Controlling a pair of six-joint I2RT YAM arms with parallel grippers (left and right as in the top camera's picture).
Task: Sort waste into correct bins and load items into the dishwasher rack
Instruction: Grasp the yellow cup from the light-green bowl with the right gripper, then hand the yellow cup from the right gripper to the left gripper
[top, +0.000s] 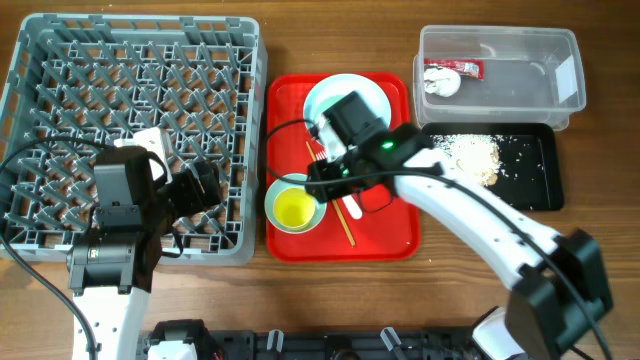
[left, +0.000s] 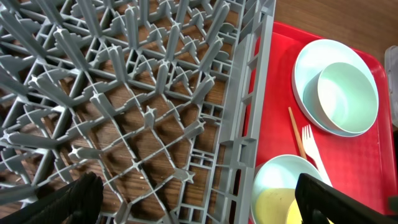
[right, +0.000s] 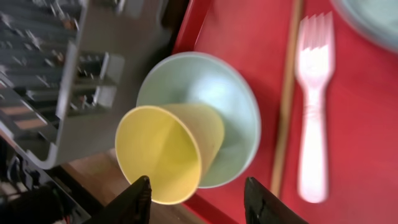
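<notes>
The yellow cup (right: 168, 152) lies tilted inside a mint bowl (right: 230, 99) at the red tray's front left corner, and it also shows in the overhead view (top: 295, 209). My right gripper (right: 199, 199) is open just above the cup's rim and holds nothing. The white fork (right: 314, 112) and a chopstick (right: 286, 106) lie beside the bowl. The second mint bowl (left: 345, 96) sits on the plate (left: 305, 68). My left gripper (left: 199, 202) is open and empty over the right edge of the grey rack (top: 130, 130).
The clear tub (top: 545, 90) at the back right holds the paper wad (top: 440, 82) and red packet (top: 467, 68). The black tray (top: 535, 185) below it holds rice scraps (top: 475, 155). The red serving tray (top: 390, 225) lies between the rack and the bins.
</notes>
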